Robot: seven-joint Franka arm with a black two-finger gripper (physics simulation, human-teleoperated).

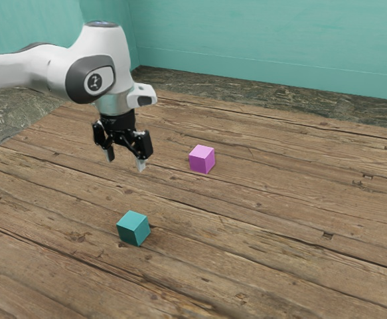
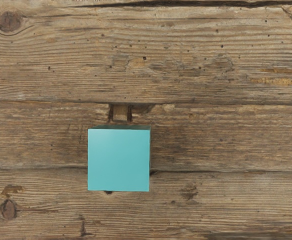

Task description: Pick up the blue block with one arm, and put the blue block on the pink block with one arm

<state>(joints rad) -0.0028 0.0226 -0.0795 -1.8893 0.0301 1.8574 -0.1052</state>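
— Position of blue block (image 1: pixel 133 228) (image 2: pixel 118 160)?
— Sits flat on wooden table (image 1: pixel 279 219), sides square to plank grain. Cube, so no long axis. Lies well apart from pink block (image 1: pixel 202 159).
— Gripper (image 1: pixel 125 161)?
— Hangs over blue block, clear of it, fingers apart.

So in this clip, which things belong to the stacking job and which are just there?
Job: blue block, on the wooden table below the hand; pink block, standing apart from it; gripper, open and holding nothing.
Just there: the wooden table itself; turquoise wall behind it.
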